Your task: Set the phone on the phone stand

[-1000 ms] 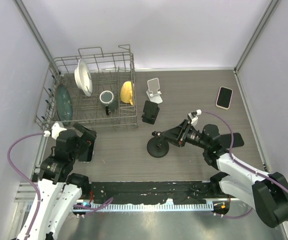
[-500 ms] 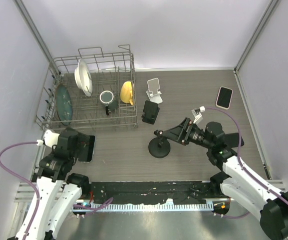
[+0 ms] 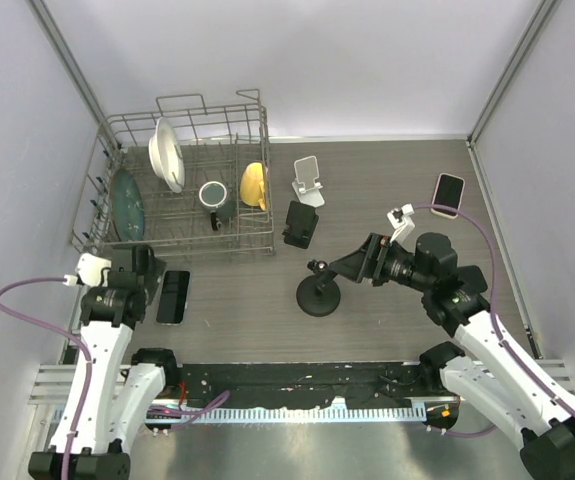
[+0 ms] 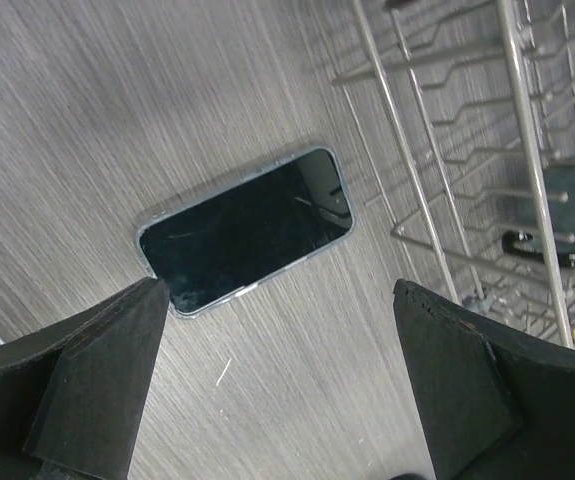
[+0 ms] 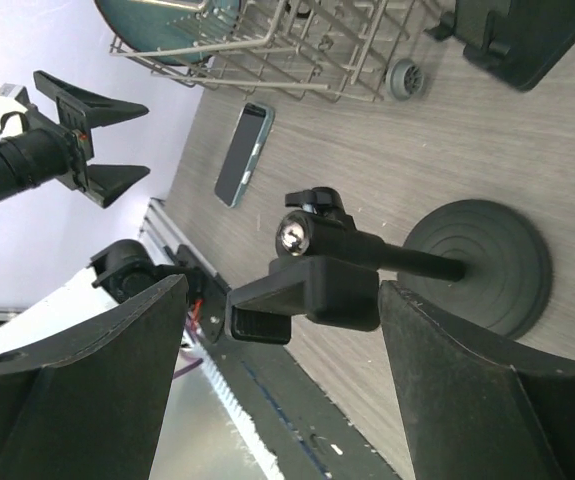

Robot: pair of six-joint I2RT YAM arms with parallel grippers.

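A dark phone [image 3: 172,297] lies flat on the table in front of the dish rack. It also shows in the left wrist view [image 4: 247,228] and the right wrist view [image 5: 242,153]. My left gripper [image 3: 139,265] is open and empty, just left of and above the phone, and its jaws [image 4: 277,400] stand wide apart. A black phone stand [image 3: 317,297] with a round base stands mid-table. My right gripper [image 3: 352,265] is open just right of the stand's head [image 5: 312,290], which shows between the fingers without touching them.
A wire dish rack [image 3: 182,185] with plates and a cup stands at the back left, close to the phone. A white stand [image 3: 308,178], a black holder [image 3: 300,224] and a white phone [image 3: 448,193] sit farther back.
My left gripper was over the dark phone; it has drawn back to the left, leaving the phone uncovered on the table. My right gripper has pulled slightly right, away from the stand.
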